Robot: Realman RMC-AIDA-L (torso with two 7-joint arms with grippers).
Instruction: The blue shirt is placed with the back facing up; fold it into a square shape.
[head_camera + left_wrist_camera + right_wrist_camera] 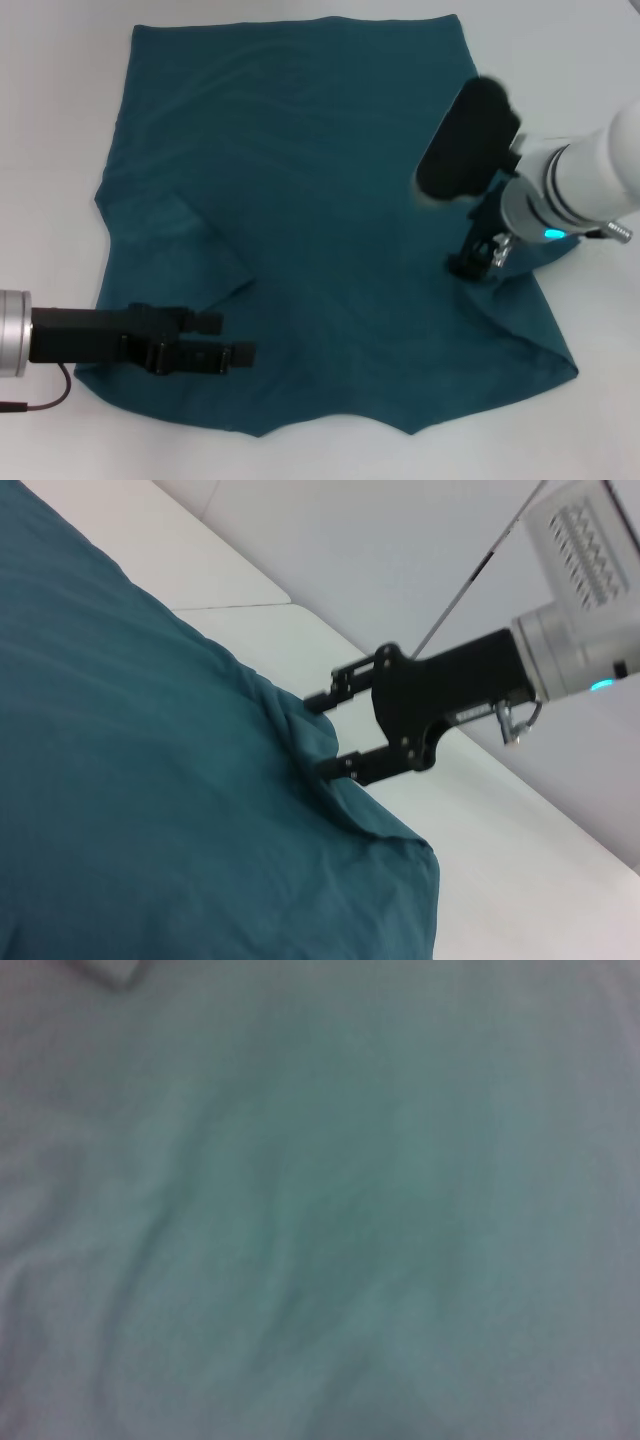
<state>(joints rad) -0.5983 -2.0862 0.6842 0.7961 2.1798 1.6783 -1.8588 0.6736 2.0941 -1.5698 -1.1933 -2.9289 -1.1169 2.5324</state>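
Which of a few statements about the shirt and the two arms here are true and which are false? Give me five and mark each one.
1. The blue shirt lies spread on a white table. True.
2. The left end effector is over the near left part of the shirt. True.
3. The right end effector is parked off the table, far from the shirt. False: it is at the shirt's right edge, with fabric bunched between its two fingers.
4. White lettering shows on the upward side of the shirt. False: the side seen is plain.
5. The shirt's left sleeve is folded in over the body. True.
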